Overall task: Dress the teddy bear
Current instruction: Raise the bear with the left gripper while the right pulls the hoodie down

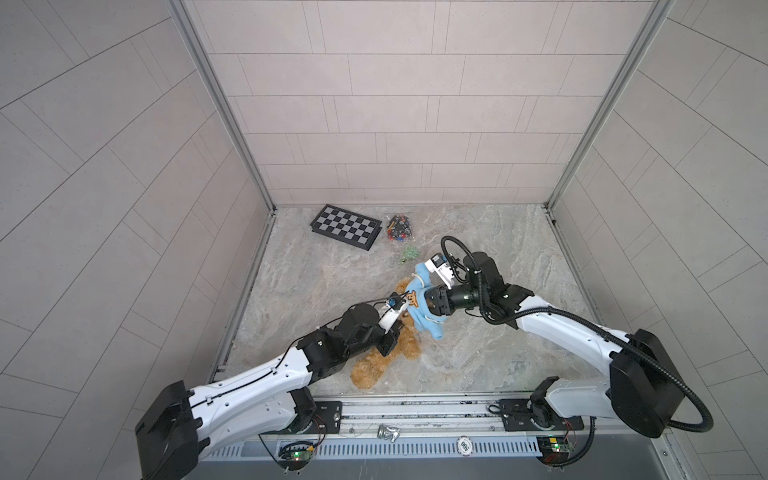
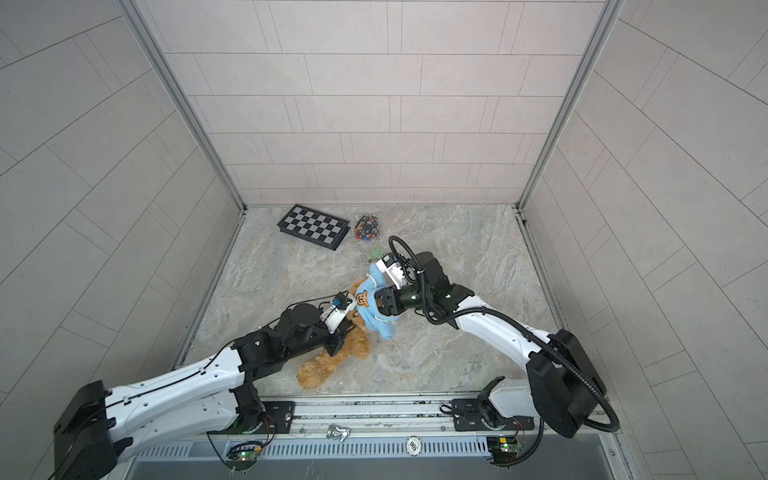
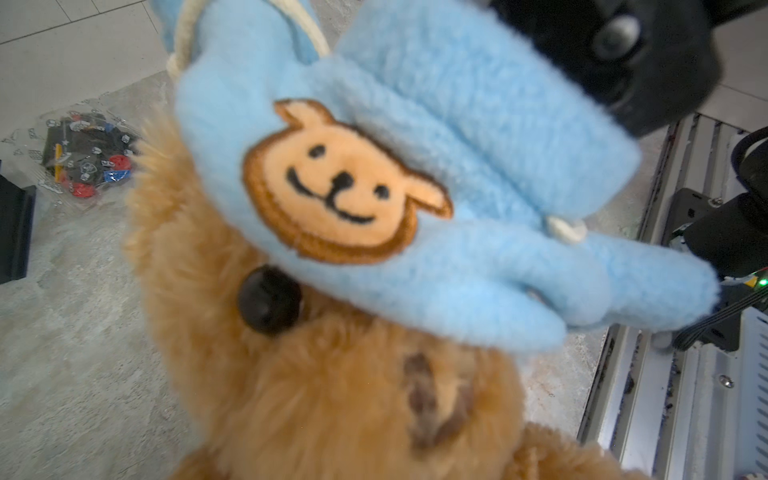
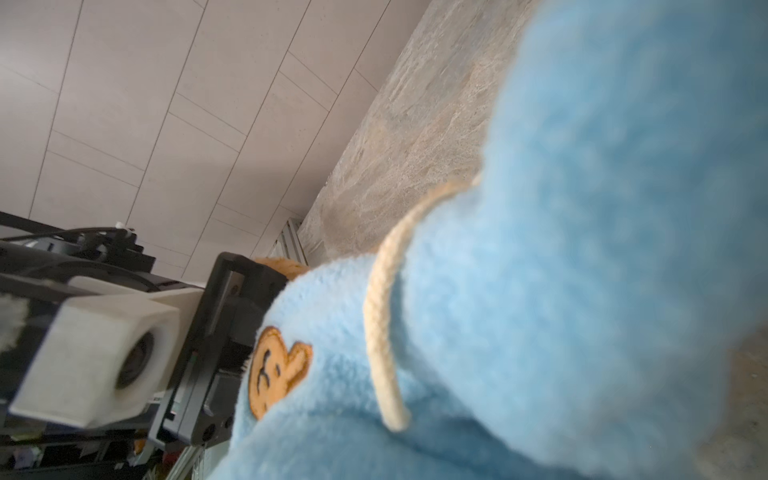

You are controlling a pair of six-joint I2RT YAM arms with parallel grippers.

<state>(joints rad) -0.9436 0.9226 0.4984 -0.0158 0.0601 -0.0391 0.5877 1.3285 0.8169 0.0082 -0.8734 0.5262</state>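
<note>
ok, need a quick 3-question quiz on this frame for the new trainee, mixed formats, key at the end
1. True or false: the light blue hoodie covers the teddy bear down to its legs.
2. What lies beside the chessboard at the far end of the table? A) a clear bag of small coloured pieces B) a mug C) a second bear
3. Which arm's gripper is at the hoodie?

Key:
1. False. It sits only at the bear's head, and the torso and legs are bare fur.
2. A.
3. The right gripper. The left gripper is at the bear's torso.
</note>
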